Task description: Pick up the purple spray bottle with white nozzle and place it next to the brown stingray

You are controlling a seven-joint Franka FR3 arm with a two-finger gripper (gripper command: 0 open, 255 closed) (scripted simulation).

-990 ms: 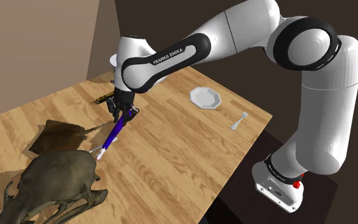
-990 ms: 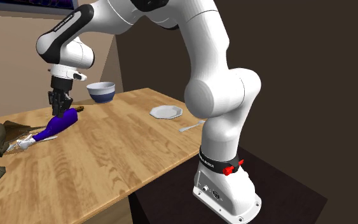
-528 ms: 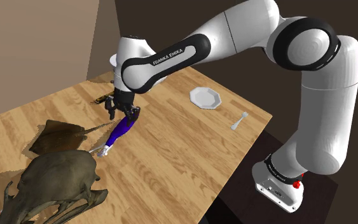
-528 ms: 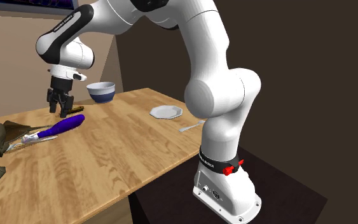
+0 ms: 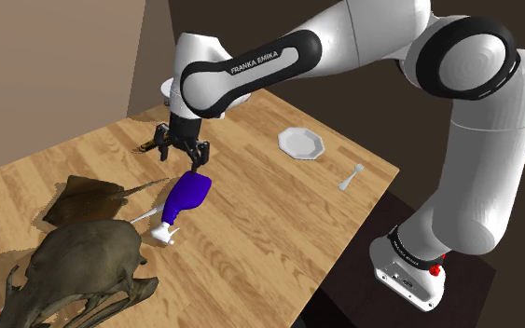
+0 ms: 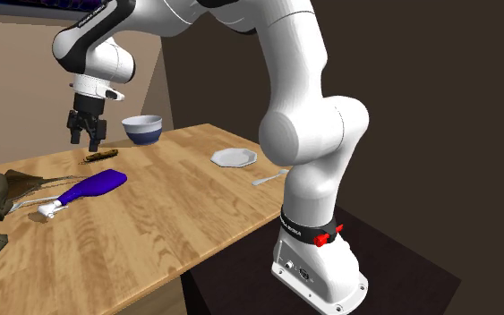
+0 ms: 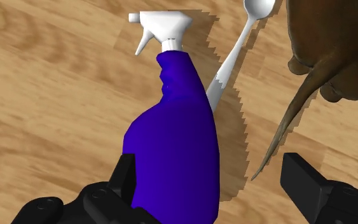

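Arm (image 5: pixel 363 42) arched high, reaching far forward; gripper (image 5: pixel 184 152) pointing straight down, fingers (image 7: pixel 301 184) spread wide apart.

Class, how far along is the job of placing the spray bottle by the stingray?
Done: the bottle lies on the table beside the stingray, by its tail. In hand: nothing; the hand hangs open above the bottle. Left: probably only backing the hand off.
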